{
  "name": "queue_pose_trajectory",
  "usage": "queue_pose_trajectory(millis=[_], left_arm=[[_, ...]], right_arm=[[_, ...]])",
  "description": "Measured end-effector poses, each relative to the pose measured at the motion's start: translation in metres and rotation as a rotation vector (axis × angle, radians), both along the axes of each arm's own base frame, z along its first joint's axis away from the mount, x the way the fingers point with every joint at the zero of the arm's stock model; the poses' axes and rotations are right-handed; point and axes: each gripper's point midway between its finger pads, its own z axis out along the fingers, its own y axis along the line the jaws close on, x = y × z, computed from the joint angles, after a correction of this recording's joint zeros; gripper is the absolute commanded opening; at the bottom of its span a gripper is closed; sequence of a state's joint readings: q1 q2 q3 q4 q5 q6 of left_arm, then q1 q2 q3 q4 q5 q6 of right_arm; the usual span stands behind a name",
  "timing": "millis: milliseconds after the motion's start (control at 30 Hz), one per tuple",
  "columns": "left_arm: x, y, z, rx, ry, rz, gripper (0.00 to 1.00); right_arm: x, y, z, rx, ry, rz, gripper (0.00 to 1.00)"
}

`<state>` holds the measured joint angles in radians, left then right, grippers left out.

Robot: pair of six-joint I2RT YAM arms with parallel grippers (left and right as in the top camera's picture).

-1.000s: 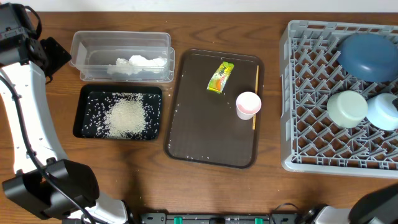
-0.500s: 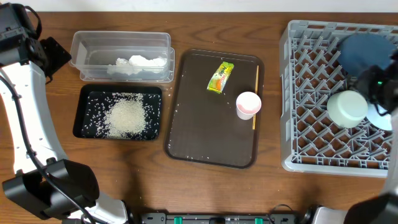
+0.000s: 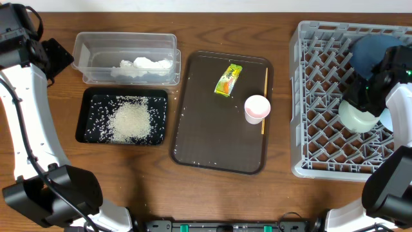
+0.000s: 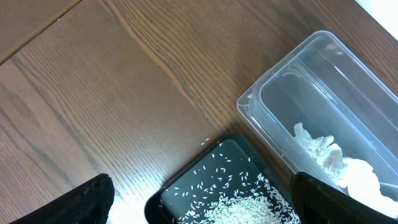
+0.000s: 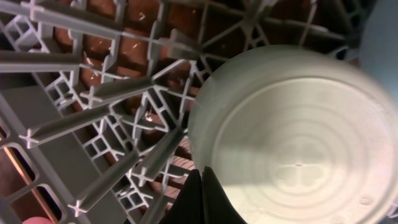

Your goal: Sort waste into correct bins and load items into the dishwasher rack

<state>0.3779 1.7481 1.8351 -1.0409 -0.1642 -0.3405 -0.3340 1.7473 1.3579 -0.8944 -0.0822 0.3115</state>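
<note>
Over the dishwasher rack (image 3: 315,77) — my right claw (image 5: 202,186) pinched closed.
It hangs above the mint green bowl (image 5: 292,137); my left claw (image 4: 205,205) spread wide.

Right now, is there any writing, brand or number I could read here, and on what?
None can be read. The snack wrapper on the brown serving tray carries printing, but it is too small and blurred to make out. The clear tub, black tray and grey rack show no markings.
</note>
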Motion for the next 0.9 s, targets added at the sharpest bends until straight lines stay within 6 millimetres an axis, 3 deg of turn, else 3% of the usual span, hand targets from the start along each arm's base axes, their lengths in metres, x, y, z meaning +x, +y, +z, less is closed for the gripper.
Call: queue_pose_trajectory(millis=[400, 500, 733, 800, 900], left_arm=[[0.000, 0.000, 0.000, 0.000, 0.000, 0.000, 0.92], [0.000, 0.000, 0.000, 0.000, 0.000, 0.000, 0.93], [0.000, 0.000, 0.000, 0.000, 0.000, 0.000, 0.93], [0.000, 0.000, 0.000, 0.000, 0.001, 0.000, 0.92], [0.000, 0.000, 0.000, 0.000, 0.000, 0.000, 0.92]], right_arm=[[-0.002, 0.001, 0.006, -0.005, -0.006, 0.000, 0.01], [-0.002, -0.004, 0.029, -0.046, -0.062, -0.008, 0.01], [-0.015, -0.043, 0.125, -0.267, -0.276, -0.117, 0.01], [-0.025, -0.056, 0.138, -0.323, -0.280, -0.163, 0.01], [-0.037, -0.073, 0.133, -0.353, -0.236, -0.220, 0.01]])
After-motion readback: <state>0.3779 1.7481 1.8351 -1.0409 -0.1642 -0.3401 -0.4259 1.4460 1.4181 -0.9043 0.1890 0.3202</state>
